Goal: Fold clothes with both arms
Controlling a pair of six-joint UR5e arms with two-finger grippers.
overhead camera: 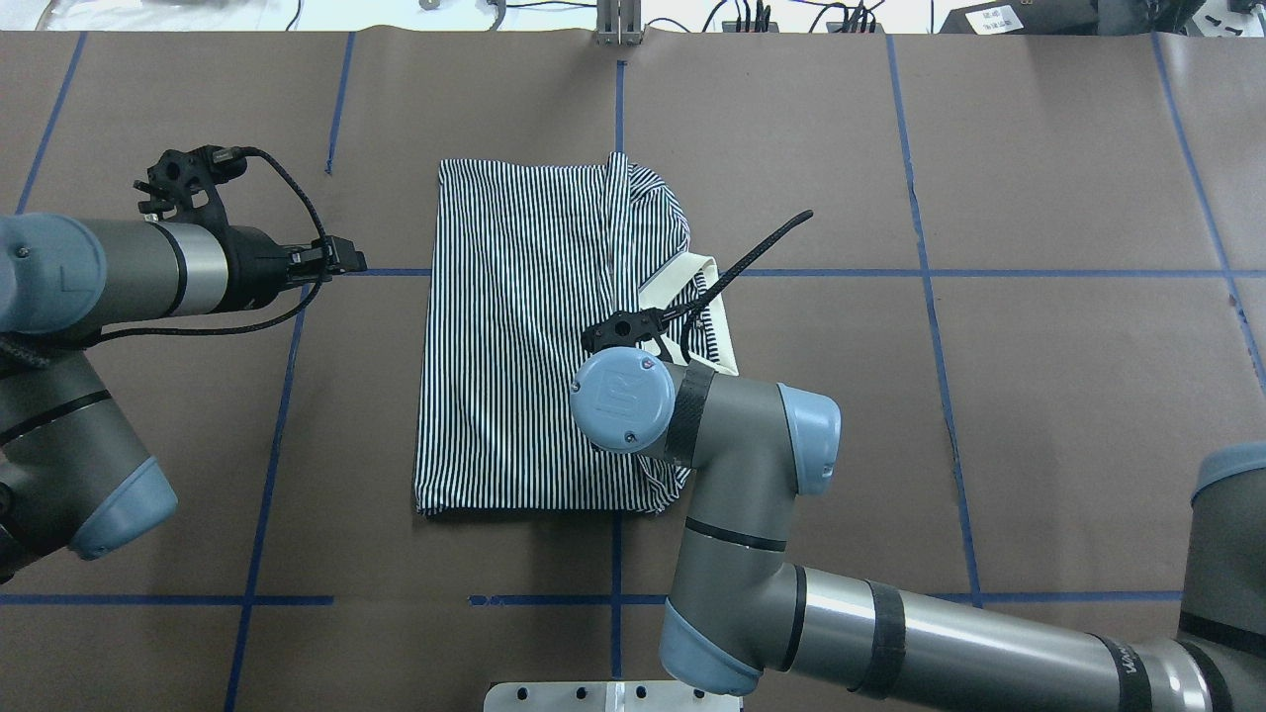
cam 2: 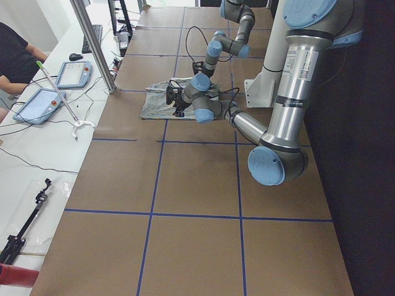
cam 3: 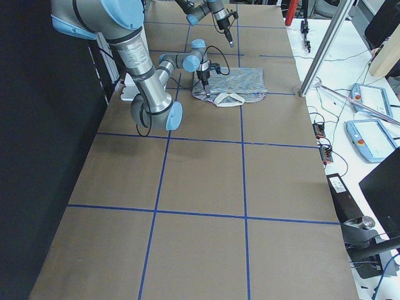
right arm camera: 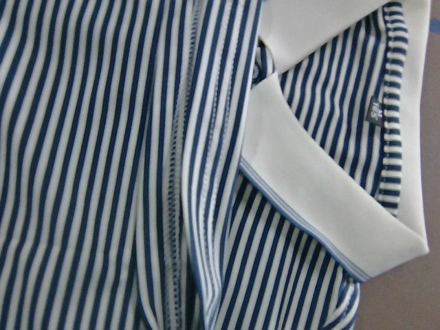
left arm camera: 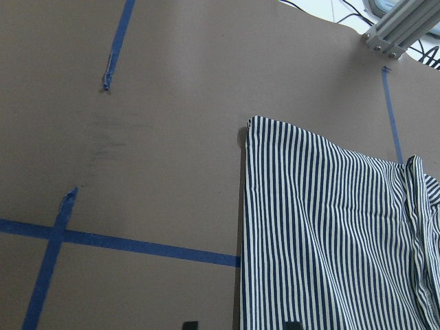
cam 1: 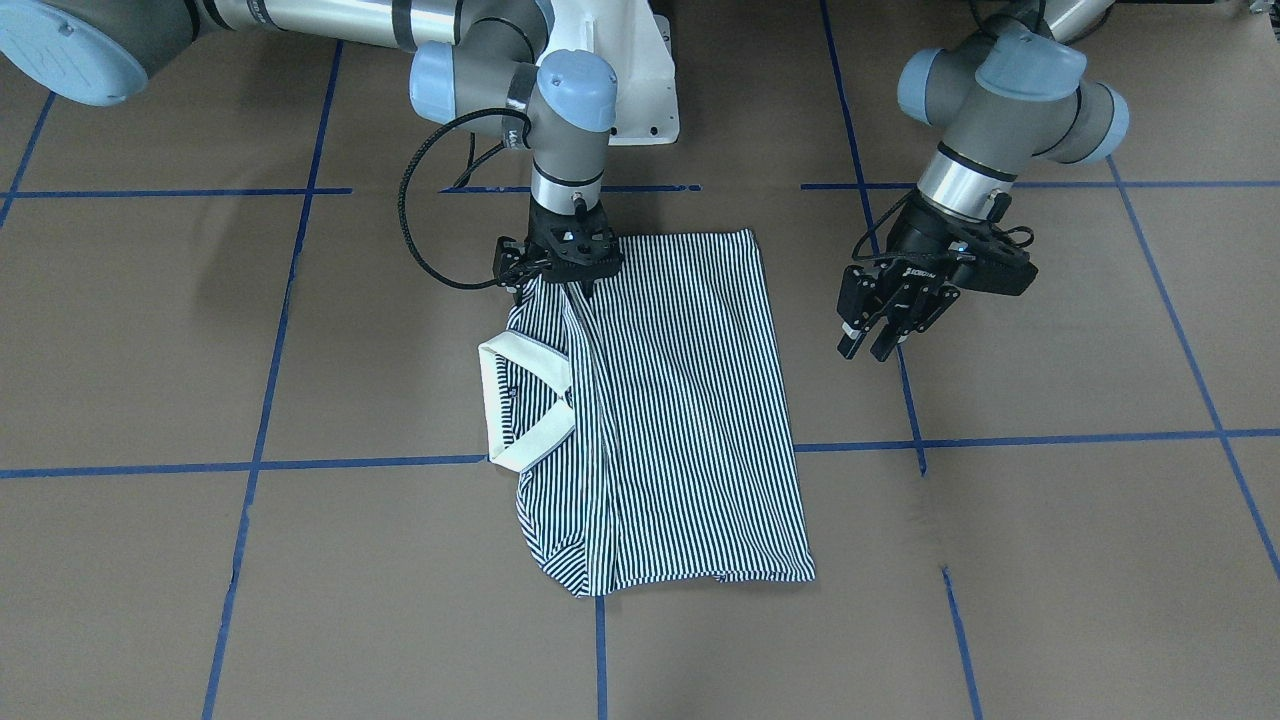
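Touching striped polo shirt (cam 1: 680, 400), right pincer (cam 1: 553, 287), left pincer (cam 1: 868, 345) spread, apart

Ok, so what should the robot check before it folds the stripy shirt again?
1. Right gripper down on the polo shirt near its cream collar: ok.
2. Right gripper really pinching cloth: cannot tell.
3. Left gripper open and ready: ok.
4. Left gripper on the shirt: not ok, it hangs off to the side of the cloth.
5. Shirt smooth: not ok, a bunched ridge runs beside the collar.
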